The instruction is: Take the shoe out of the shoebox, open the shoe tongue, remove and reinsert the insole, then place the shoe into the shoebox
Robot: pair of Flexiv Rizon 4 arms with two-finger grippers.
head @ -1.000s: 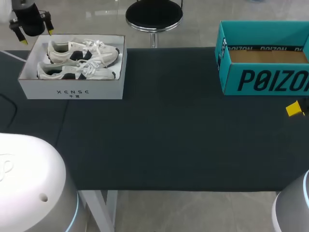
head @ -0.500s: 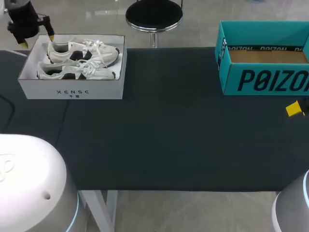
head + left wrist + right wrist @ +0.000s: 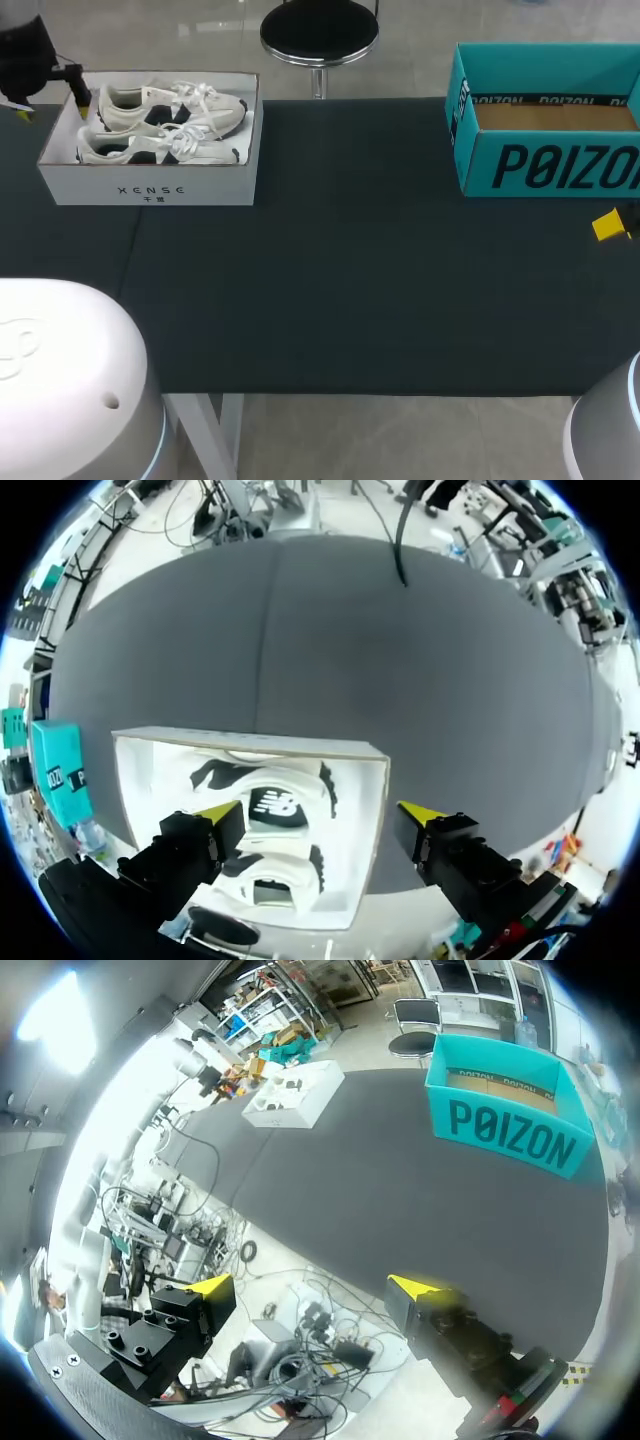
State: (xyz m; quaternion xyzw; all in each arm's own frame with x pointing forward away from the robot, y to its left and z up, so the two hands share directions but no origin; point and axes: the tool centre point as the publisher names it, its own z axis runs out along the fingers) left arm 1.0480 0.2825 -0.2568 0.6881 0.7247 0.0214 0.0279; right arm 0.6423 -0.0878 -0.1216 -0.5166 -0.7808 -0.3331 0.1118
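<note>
White trainers [image 3: 160, 125] lie side by side in the white shoebox [image 3: 150, 190] at the table's [image 3: 350, 280] ten o'clock corner, long axes nine-to-three, toes toward three; the left gripper [image 3: 318, 811] hangs spread wide at the box's nine o'clock end, the right gripper [image 3: 315, 1285] gapes empty at three.

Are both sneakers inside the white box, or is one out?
Both in: the two sneakers lie side by side inside the lidless white shoebox, neither lifted.
</note>
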